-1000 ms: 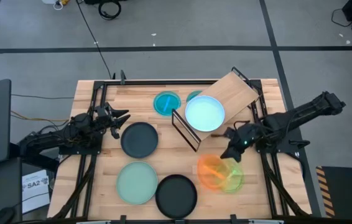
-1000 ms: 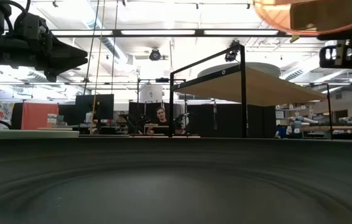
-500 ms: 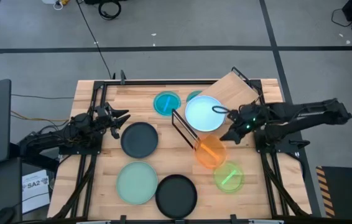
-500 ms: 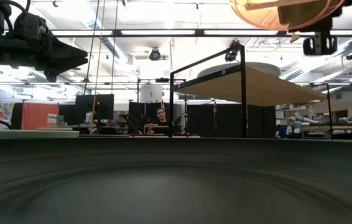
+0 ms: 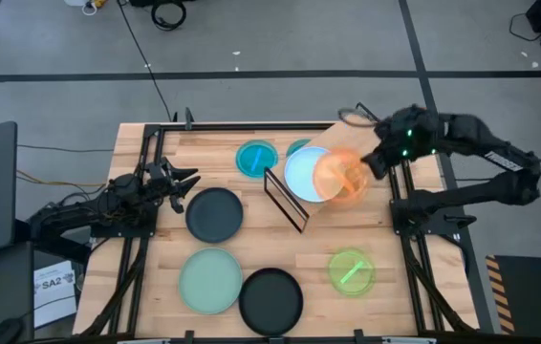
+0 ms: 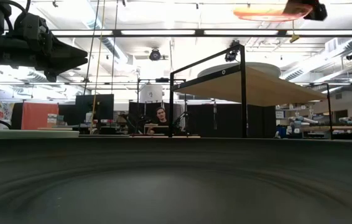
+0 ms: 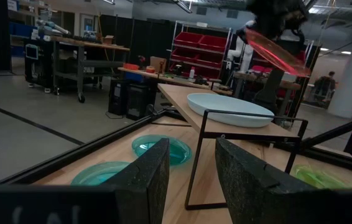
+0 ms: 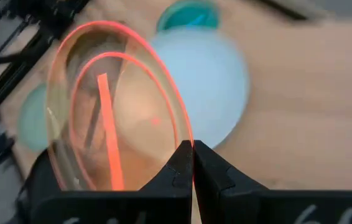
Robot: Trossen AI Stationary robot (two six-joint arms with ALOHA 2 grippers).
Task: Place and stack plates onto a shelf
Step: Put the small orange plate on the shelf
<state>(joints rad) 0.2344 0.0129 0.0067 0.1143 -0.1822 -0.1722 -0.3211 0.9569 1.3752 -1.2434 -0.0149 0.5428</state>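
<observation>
My right gripper [image 5: 374,164] is shut on the clear orange plate [image 5: 340,177] and holds it in the air over the shelf [image 5: 361,141], a wooden board on a black wire frame. A light blue plate [image 5: 304,174] lies flat on the board. On the tabletop lie a lime green plate [image 5: 351,270], a black plate [image 5: 271,300], a mint green plate [image 5: 210,280], a dark plate [image 5: 214,214] and a teal plate [image 5: 256,158]. A second teal plate [image 5: 296,147] is partly hidden by the shelf. My left gripper [image 5: 183,182] waits open at the table's left side. My right gripper pinches the orange plate's rim [image 8: 187,138] between its two fingers, at the edge toward the table's right. The plate is lifted clear and reaches out from the fingers over the light blue plate [image 8: 219,81]. In the left wrist view the orange plate [image 7: 275,50] sits tilted.
The shelf stands at an angle in the table's far right part, its wire frame [image 5: 285,201] open toward the middle. Bare tabletop shows between the shelf and the lime green plate. Black rails [image 5: 146,162] run along both table sides. A person [image 6: 161,117] sits far behind.
My right gripper has carried the orange plate up and toward the table's far edge, from just over the lime green plate to above the shelf and the light blue plate. The lime green plate has stayed on the table.
</observation>
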